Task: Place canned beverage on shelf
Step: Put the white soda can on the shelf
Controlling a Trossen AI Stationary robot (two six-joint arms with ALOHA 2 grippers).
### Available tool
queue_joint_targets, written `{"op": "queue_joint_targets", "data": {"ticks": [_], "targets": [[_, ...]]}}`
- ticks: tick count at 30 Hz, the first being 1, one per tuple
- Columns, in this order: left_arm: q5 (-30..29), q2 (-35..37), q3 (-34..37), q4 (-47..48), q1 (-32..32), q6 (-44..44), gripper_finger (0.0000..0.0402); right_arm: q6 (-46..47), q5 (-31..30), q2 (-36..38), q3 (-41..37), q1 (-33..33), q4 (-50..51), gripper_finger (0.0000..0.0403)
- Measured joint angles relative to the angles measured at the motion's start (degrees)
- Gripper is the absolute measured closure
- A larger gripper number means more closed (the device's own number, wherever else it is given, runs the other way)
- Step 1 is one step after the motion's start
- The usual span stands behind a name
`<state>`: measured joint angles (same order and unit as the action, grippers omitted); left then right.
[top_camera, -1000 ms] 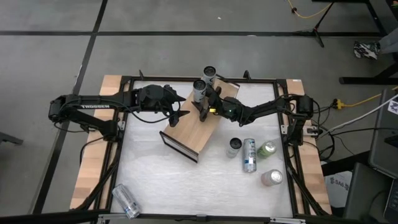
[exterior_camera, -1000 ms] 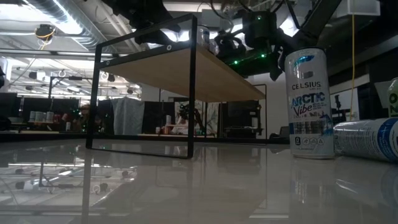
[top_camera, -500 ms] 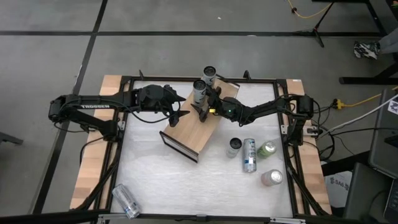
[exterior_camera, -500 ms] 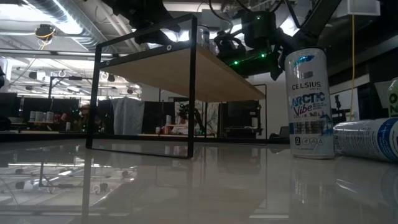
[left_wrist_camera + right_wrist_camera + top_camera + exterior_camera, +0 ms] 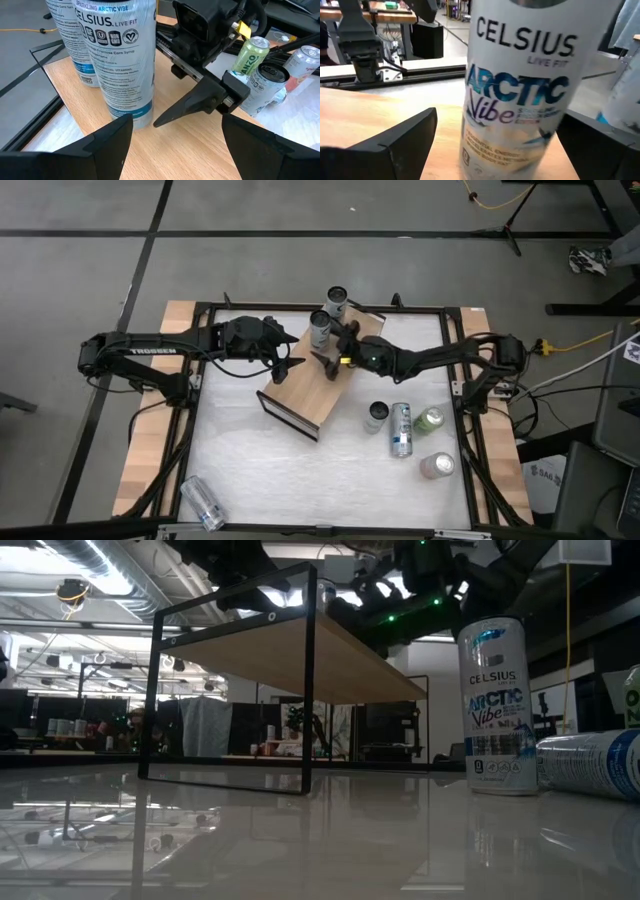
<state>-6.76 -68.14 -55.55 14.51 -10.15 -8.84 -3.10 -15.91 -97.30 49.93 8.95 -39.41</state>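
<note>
A Celsius can [image 5: 320,328] stood upright near the shelf's [image 5: 305,392] far edge, between the spread, non-touching fingers of the right gripper [image 5: 325,361]; the left gripper [image 5: 288,368] hovered open nearby.

Robotics lab or workshop: bare grey concrete floor [image 5: 300,270] around white worktop [image 5: 330,470], yellow cable [image 5: 495,198] beyond it, exposed ceiling ducts [image 5: 90,565], cluttered benches [image 5: 60,745] behind.

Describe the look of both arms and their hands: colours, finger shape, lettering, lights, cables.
Both arms are black, jointed tubes. The left arm carries white TROSSEN lettering. The right arm shows a small yellow-green light near its wrist. Each hand, left hand and right hand, ends in two dark, flat, tapering fingers. Black cables trail at the right arm's base.
</note>
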Motion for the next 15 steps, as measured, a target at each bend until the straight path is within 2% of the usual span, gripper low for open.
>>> {"op": "queue_joint_targets", "data": {"ticks": [12,15], "targets": [[0.0,0.0,0.0,0.0,0.0,0.0,0.0103,0.0,-0.1,2.3,0.0,0.0,3.6,0.0017],[0.0,0.0,0.0,0.0,0.0,0.0,0.0103,-0.3,-1.8,2.3,0.0,0.0,3.7,0.0017]]}}
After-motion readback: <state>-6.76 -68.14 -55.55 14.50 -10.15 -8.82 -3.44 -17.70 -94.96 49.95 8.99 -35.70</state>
